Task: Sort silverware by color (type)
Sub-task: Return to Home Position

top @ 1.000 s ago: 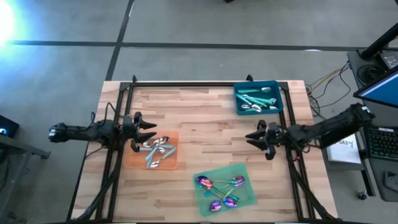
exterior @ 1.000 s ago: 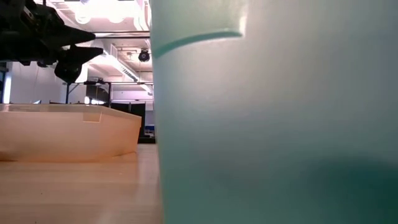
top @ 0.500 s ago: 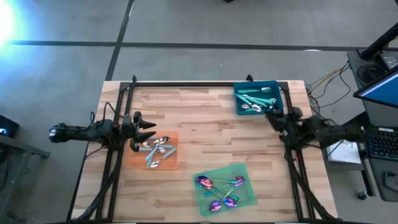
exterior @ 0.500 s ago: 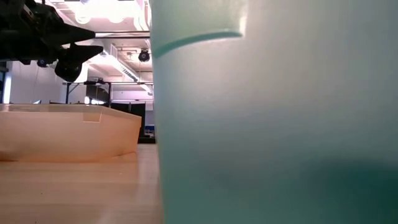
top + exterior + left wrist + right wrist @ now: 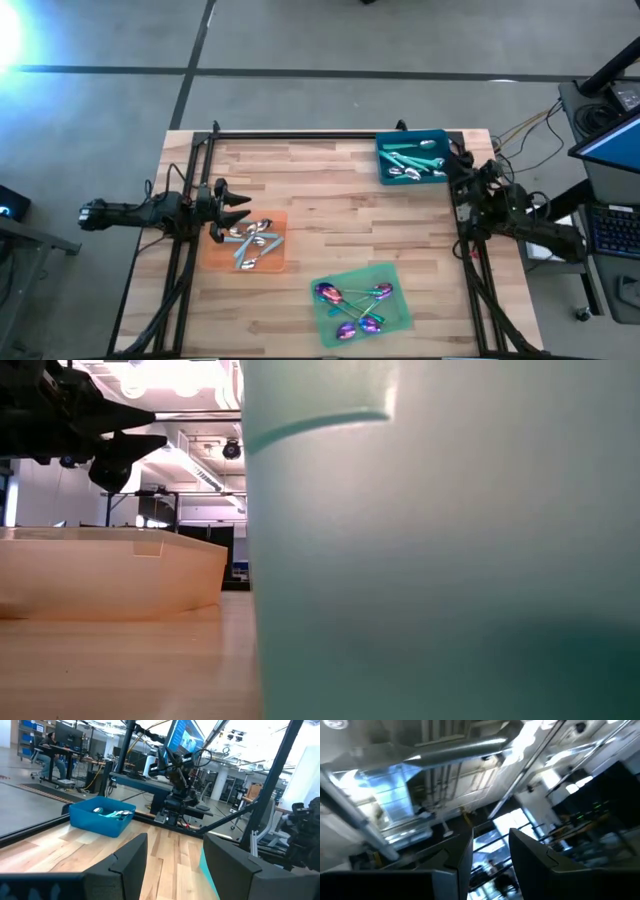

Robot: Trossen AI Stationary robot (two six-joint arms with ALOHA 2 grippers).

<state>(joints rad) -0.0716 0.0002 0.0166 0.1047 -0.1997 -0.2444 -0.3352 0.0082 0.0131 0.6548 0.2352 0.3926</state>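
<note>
the sorting looks done, so what is left is for the arms to go home, and that is where things could go wrong. the left hand hangs well above the near edge of the orange tray, open and holding nothing. if it swings sideways and dips too low, a finger could catch the tray wall or hook a spoon and pull it out. the right hand is folded up at the right edge of the desk, just beside the blue bin. it points up at the ceiling, with its fingers apart and empty. if that arm turns too wide it could bump the bin and slide it. the silver spoons lie in a heap in the orange tray, mostly slanted across it with heads near the middle. the purple spoons sit in the green tray. their heads are out near the edges and their thin handles cross in the middle, so they point all ways. the green spoons rest in the blue bin, mostly lying along its long side. i see no spoon on the bare wood.
</note>
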